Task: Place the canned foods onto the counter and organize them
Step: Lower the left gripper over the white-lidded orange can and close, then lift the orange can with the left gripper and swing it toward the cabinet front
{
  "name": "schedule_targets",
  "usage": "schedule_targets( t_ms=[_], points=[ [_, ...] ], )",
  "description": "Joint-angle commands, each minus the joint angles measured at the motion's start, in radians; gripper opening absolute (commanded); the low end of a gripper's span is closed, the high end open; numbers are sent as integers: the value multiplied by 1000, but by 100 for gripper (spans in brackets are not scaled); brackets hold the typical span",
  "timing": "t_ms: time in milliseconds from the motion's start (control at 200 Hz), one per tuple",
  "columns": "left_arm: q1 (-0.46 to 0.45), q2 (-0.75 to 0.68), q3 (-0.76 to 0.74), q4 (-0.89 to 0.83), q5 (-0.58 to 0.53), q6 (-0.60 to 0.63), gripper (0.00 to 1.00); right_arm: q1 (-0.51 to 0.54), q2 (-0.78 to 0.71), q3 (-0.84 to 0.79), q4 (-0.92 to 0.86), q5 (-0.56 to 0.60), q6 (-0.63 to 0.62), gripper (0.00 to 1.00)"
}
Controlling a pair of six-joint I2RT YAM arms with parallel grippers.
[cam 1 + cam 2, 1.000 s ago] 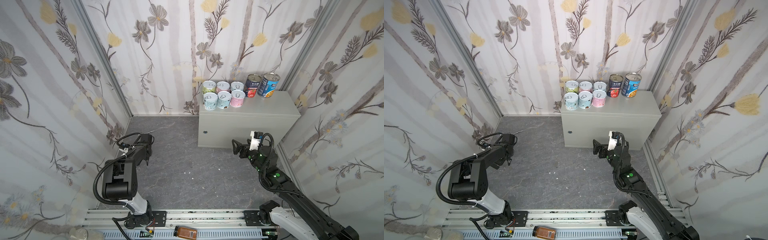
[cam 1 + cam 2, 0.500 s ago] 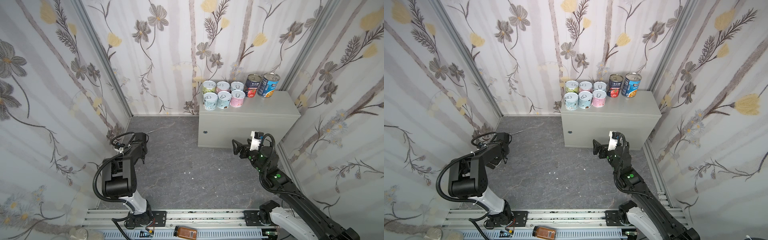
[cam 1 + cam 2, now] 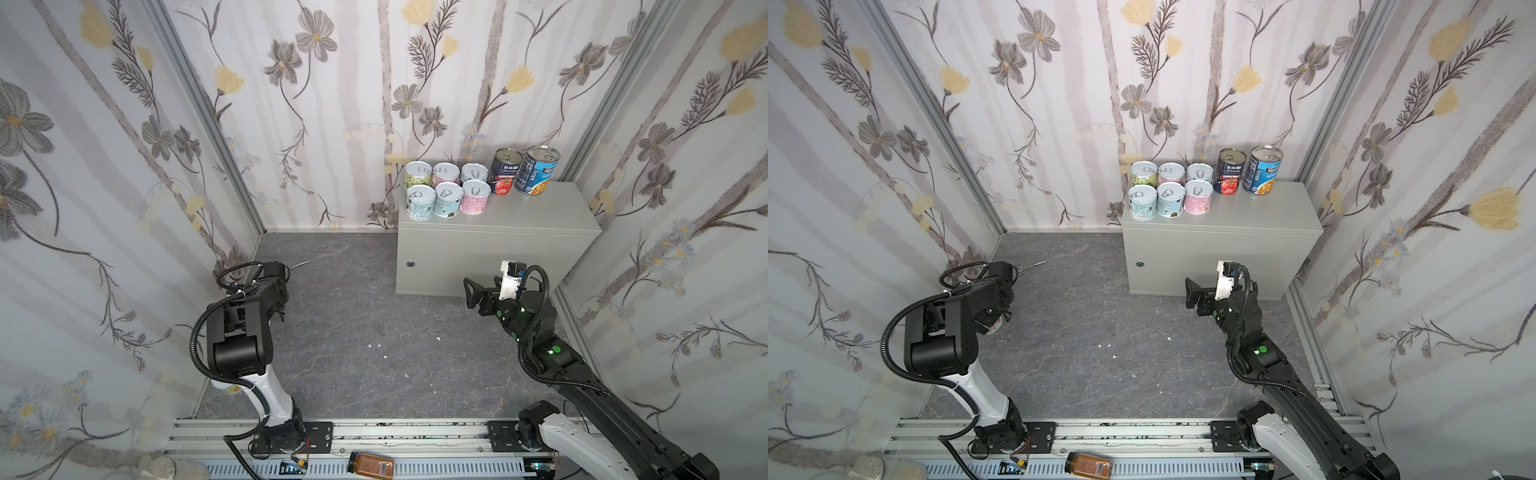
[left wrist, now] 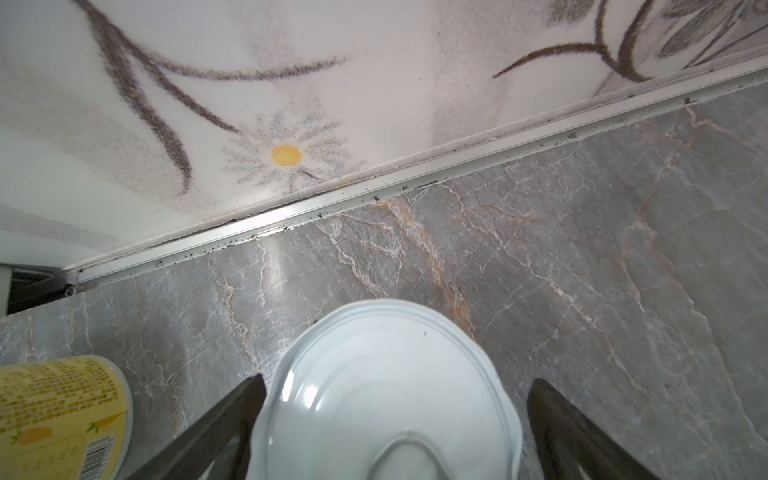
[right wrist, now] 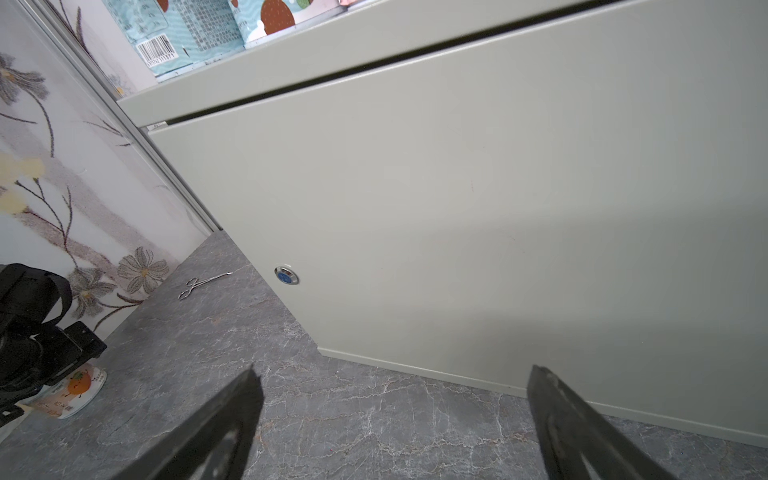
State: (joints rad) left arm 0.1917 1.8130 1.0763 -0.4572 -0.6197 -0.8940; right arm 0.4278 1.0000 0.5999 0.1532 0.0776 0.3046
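Fingers (image 4: 224, 424) of the left gripper (image 4: 395, 383) stand wide apart at the bottom of the left wrist view, straddling a silver-lidded can (image 4: 382, 399) that sits upright on the marbled floor (image 4: 582, 249). One finger is just beside the lid's rim and the other is clear of it, so nothing is clamped. A yellow-labelled can (image 4: 58, 415) shows in the lower left corner of that view, near the first; whether it stands or lies I cannot tell.

In both top views the left arm (image 3: 245, 320) is folded over this spot at centre left, close to the floral wall (image 3: 104, 208), and hides its gripper. Thin metal forceps (image 3: 301, 264) lie on the floor just above and right of the arm. An amber jar (image 3: 371, 464) lies on its side on the rail (image 3: 415, 432) at bottom centre.

Right of centre the counter (image 3: 519, 208) stands against the back wall. Six short cans (image 3: 448, 200) are packed upright in two rows of three at the upper left corner of its top. To their right, along the back edge, stand the tomato tin (image 3: 504, 172) and then the blue-labelled tin (image 3: 536, 170).

At lower right of the counter's front the right gripper (image 3: 471, 293) hovers low. In the right wrist view its fingers (image 5: 232, 415) are spread wide, with only floor between them
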Motion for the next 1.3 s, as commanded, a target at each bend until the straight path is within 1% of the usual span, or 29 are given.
schedule_targets(
  t_ms=[0, 185, 515, 590, 724, 844, 934, 1124, 1294],
  points=[
    [3, 16, 10, 6, -9, 10, 99, 2, 7, 12, 36, 5, -12, 100],
    [5, 32, 7, 17, -9, 21, 94, 2, 9, 13, 37, 5, -15, 100],
    [2, -19, -14, 46, -10, 99, 76, 3, -7, -10, 48, -8, -15, 99],
    [-10, -48, -29, 58, -4, 126, 74, 3, -14, -16, 48, -21, -17, 99],
    [-63, -109, -55, 78, -15, 182, 73, 3, -37, -25, 49, -29, -23, 99],
    [-91, -160, -80, 84, 18, 203, 72, 3, -54, -36, 49, -34, -17, 99],
    [-107, -197, -97, 93, 81, 227, 68, 2, -67, -43, 49, -38, -14, 99],
    [-224, -250, -113, 100, 173, 311, 67, 3, -88, -52, 37, -38, -12, 99],
    [-403, -290, -113, 99, 209, 358, 67, 3, -114, -61, 27, -43, -6, 99]
  ],
)
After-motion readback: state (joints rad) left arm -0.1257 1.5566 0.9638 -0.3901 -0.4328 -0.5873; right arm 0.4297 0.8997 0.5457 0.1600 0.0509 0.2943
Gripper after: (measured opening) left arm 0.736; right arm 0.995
